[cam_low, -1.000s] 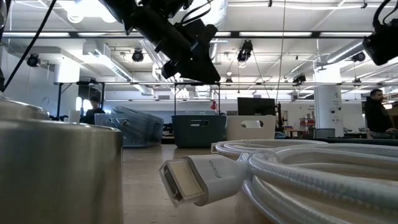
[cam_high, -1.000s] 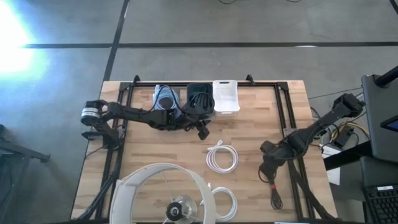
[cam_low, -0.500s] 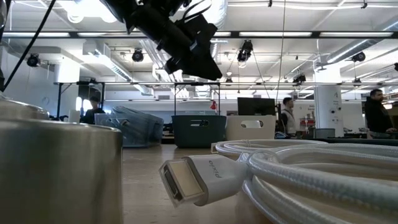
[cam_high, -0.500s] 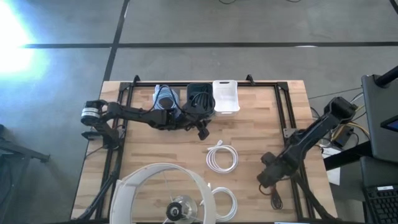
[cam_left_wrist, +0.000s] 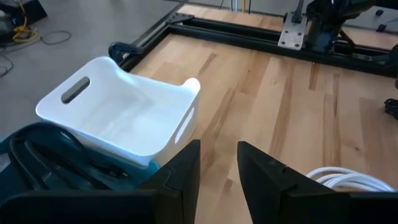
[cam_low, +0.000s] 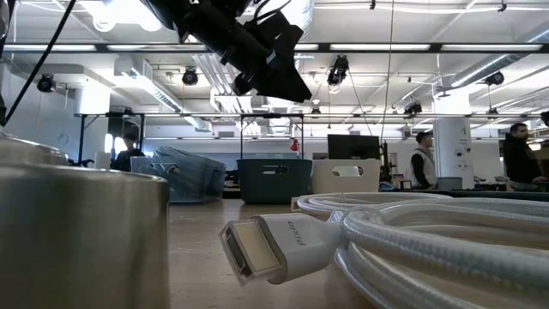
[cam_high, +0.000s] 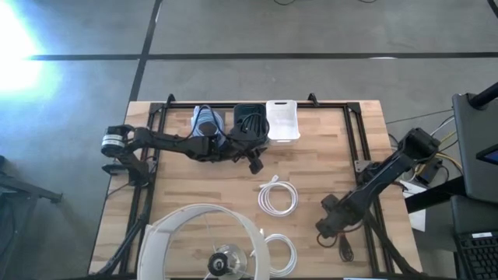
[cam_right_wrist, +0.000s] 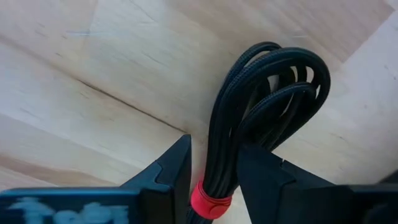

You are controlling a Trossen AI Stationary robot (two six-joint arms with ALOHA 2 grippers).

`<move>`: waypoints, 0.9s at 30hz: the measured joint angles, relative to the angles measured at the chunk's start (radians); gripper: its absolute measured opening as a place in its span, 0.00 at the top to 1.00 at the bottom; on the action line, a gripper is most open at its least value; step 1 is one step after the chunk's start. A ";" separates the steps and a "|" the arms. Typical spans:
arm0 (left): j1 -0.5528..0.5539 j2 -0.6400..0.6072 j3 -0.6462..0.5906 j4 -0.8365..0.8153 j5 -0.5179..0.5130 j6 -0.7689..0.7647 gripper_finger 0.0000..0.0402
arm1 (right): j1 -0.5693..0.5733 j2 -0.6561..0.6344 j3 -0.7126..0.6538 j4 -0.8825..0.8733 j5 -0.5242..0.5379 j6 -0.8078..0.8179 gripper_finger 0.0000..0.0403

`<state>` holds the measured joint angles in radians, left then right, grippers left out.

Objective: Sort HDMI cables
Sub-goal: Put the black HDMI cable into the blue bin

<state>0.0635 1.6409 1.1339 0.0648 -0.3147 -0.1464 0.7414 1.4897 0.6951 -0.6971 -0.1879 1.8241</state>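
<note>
My right gripper [cam_high: 327, 227] is open and low over the table's near right part. Its fingers stand on either side of a black HDMI cable bundle [cam_right_wrist: 267, 81], just beyond the bundle's red tie [cam_right_wrist: 210, 200]. In the high view the bundle [cam_high: 345, 250] lies flat on the wood. My left gripper [cam_high: 254, 165] hangs open and empty above the table, in front of the dark bin [cam_high: 250, 124]. One white coil [cam_high: 276, 196] lies mid-table and another [cam_high: 280, 253] near the front edge. The light blue bin [cam_high: 206, 123] holds blue cables. My right gripper comes from above with a finger [cam_right_wrist: 171, 168] on each side of the black bundle, along its length near the red tie. I cannot tell whether the fingers touch it. The bundle lies on the table.
Three bins stand in a row at the far edge: light blue, dark, and a white bin [cam_left_wrist: 124, 118]. A large white ring with a metal cylinder [cam_high: 204, 245] stands at the near edge, left of centre. Black frame rails [cam_high: 358, 148] run along the table's sides.
My right gripper has moved toward the near edge and a little left, coming down over the black bundle. My left gripper has risen slightly in the low view. No cable has moved.
</note>
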 joint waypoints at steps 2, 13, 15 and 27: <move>0.000 0.000 0.000 0.016 0.000 0.016 0.73 | 0.000 0.014 0.002 -0.002 -0.001 -0.018 0.71; 0.000 0.000 0.006 0.040 0.000 0.042 0.73 | -0.020 0.015 0.000 0.009 0.019 -0.028 0.87; 0.000 0.000 0.006 0.040 0.001 0.042 0.73 | -0.022 0.009 0.003 0.015 0.032 -0.064 0.93; -0.002 0.001 0.006 0.029 0.012 0.036 0.73 | -0.033 -0.035 0.082 -0.003 0.287 -0.384 0.95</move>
<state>0.0612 1.6417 1.1404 0.0941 -0.3029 -0.1100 0.7080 1.4544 0.7771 -0.7006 0.0988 1.4402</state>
